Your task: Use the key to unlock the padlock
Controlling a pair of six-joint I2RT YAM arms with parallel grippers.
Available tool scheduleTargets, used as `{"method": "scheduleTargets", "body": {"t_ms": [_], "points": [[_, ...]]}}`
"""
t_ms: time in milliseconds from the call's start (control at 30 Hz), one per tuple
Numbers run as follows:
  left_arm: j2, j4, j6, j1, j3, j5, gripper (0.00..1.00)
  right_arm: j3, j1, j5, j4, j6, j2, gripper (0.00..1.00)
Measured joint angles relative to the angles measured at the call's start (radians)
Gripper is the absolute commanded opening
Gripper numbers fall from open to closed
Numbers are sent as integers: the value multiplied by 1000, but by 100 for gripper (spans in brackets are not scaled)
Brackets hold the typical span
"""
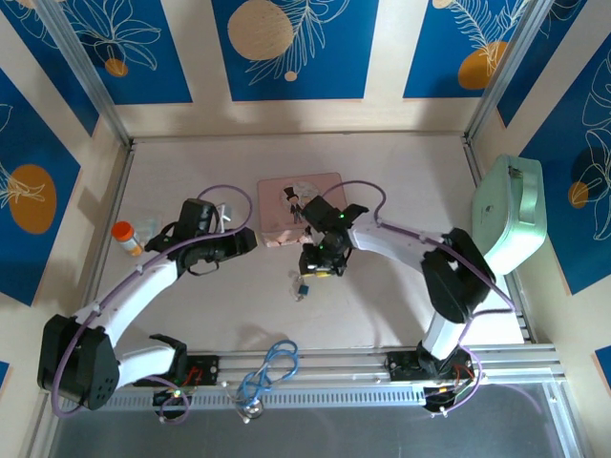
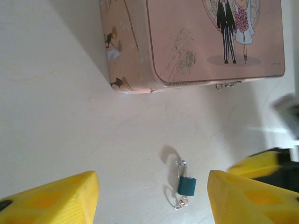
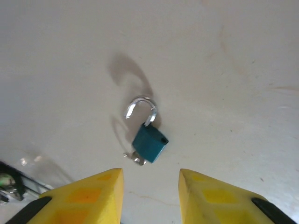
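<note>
So the padlock [image 3: 149, 142] is just lying flat on the pale, slightly scuffed desk [image 3: 233, 70], out in the open a bit in front of the pink box [image 2: 187, 42]. Tiny thing: chunky teal block body, thin shiny metal shackle [image 3: 140, 105] bent like a hook, and a little silvery key [image 3: 135, 158] poking out at the bottom end. From the right wrist view one leg of the shackle looks like it's sitting out of the body. From overhead you can't make that out, the lock's just a blue speck. The right claw [image 3: 150, 179] hangs right over it, blocky yellow fingers parted, nothing between them. The left claw [image 2: 152, 186] is spread wide and empty too, with the lock on the desk in front of it. The left wrist view also gets the box's rounded corner, its small metal clasp and the bride-and-groom print on the lid. The overhead view adds a small orange bottle [image 1: 126, 239], a mint-green case [image 1: 511, 215] and a looped blue cord [image 1: 269, 367].
</note>
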Motion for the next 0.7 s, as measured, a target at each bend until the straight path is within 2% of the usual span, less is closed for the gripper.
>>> {"method": "scheduleTargets", "body": {"t_ms": [133, 167, 200, 267, 500, 600, 667, 700], "points": [[0, -61, 19, -1, 93, -51, 66, 53, -14, 95, -56, -20, -142, 39], [0, -75, 27, -1, 126, -64, 67, 60, -21, 124, -70, -27, -185, 45], [0, -84, 29, -1, 151, -75, 67, 62, -26, 148, -79, -37, -221, 56], [-1, -103, 42, -1, 213, -98, 70, 63, -43, 217, -101, -51, -312, 100], [-23, -119, 111, -1, 334, -204, 87, -35, -127, 465, -98, -93, -649, 99], [-36, -121, 153, -1, 335, -304, 89, -117, -163, 560, -75, -129, -742, 99], [-36, -122, 181, -1, 334, -399, 100, -202, -176, 640, -33, -151, -779, 99], [-36, -119, 193, -1, 331, -441, 100, -251, -182, 671, -3, -171, -792, 99]]}}
